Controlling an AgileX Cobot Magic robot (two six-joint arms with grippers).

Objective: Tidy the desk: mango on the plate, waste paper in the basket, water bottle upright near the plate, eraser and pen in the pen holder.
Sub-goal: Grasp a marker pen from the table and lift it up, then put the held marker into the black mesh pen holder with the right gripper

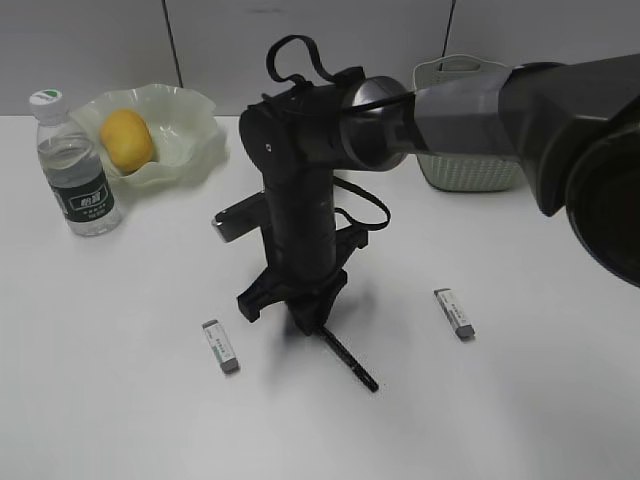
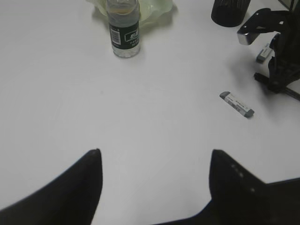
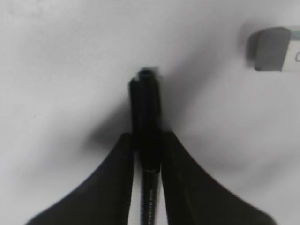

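One pen (image 1: 348, 358) lies on the desk (image 1: 120, 420), between two erasers | right gripper (image 3: 147, 140) clamped on its barrel near one end | judged light, stiff, slick; tilt likely, mid-barrel hold safer | left gripper (image 2: 154, 159) spread, nothing held.

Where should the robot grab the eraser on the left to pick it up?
Across its narrow middle, coming straight down. The left eraser is a small flat bar lying free on the desk, so its long sides suit the open left end effector.
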